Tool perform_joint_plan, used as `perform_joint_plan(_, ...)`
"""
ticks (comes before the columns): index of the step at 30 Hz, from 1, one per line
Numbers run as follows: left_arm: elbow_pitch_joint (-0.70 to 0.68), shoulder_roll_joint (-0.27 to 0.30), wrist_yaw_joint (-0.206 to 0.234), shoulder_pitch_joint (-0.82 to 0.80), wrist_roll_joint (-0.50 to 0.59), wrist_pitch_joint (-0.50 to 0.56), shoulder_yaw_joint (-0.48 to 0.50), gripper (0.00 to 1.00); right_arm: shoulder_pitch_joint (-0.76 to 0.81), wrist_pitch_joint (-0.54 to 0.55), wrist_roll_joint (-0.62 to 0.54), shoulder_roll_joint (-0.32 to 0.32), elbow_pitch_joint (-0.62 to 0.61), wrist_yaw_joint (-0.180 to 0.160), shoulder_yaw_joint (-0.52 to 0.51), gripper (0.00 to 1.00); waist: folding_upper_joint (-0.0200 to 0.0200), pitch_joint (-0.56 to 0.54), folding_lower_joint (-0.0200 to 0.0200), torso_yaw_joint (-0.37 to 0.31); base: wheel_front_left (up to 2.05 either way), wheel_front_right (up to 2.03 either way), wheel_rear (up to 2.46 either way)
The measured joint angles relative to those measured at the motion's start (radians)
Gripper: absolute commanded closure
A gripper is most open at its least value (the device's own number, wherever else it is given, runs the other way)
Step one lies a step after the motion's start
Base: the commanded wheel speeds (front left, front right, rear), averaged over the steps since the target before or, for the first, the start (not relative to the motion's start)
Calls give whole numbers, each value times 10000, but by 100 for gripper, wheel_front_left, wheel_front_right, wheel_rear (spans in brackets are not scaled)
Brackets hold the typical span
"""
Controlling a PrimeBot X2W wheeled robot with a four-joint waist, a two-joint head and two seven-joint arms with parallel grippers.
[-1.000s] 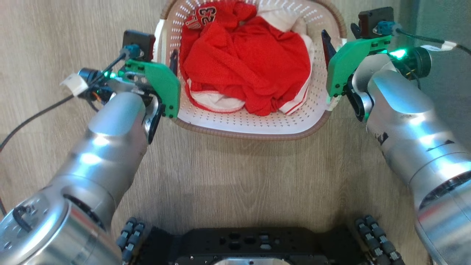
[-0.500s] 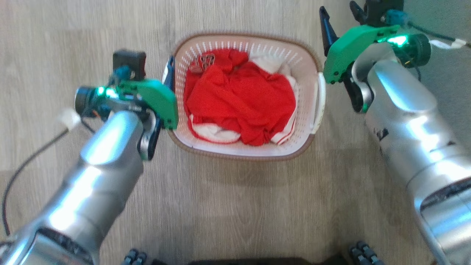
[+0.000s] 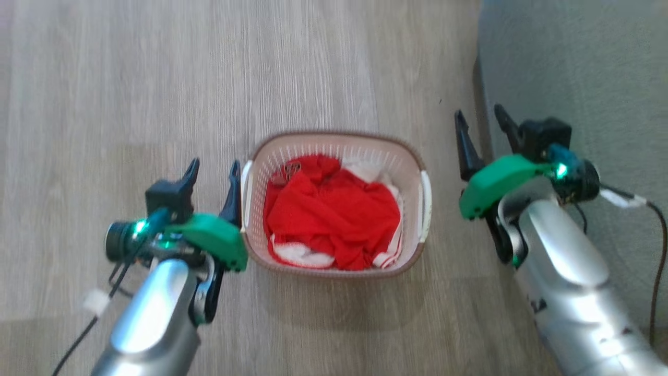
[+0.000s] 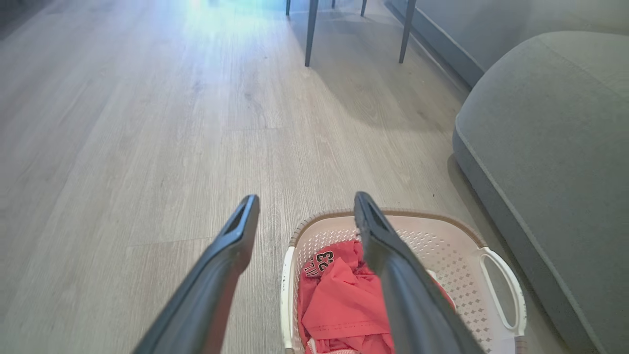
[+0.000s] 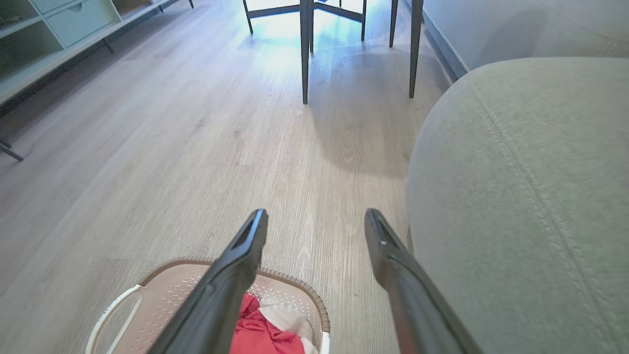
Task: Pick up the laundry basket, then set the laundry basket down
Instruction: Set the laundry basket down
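The laundry basket (image 3: pixel 334 138) stands on the wooden floor, cream with a brown rim and white side handles, and holds red and white clothes (image 3: pixel 334 219). My left gripper (image 3: pixel 215 171) is open just left of the basket's left handle, its inner finger beside the rim. Right of the basket and well apart from its handle, my right gripper (image 3: pixel 478 119) is also open and empty. In the left wrist view the open left gripper (image 4: pixel 305 200) hovers to the left of the basket (image 4: pixel 442 255). In the right wrist view the open right gripper (image 5: pixel 317 216) is out to the basket's (image 5: pixel 162 295) right.
A grey upholstered sofa (image 3: pixel 574 78) runs along the right, close to my right arm. Dark furniture legs (image 5: pixel 304 49) stand farther ahead and a low cabinet (image 5: pixel 59 24) at the far left. Bare wooden floor (image 3: pixel 156 78) spreads left and ahead of the basket.
The head camera has risen, so the basket looks smaller and lower in view. Both open grippers have come away from the basket's sides, the right one farther out. The basket stays on the floor.
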Motion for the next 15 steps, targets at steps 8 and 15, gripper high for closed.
perform_joint_plan(8, -1770, -127, -215, 1774, 955, 0, 1390, 0, 1697, 0, -268, 13, -1515, 0, -313, 0, 0, -1200, 0, -174, 0, 0, 0)
perform_joint_plan(15, -3072, -433, -345, 3538, 1753, 0, 2395, 0, 3339, 0, -405, 52, -3007, 0, -692, 0, 0, -2291, 0, -233, 0, 0, 0)
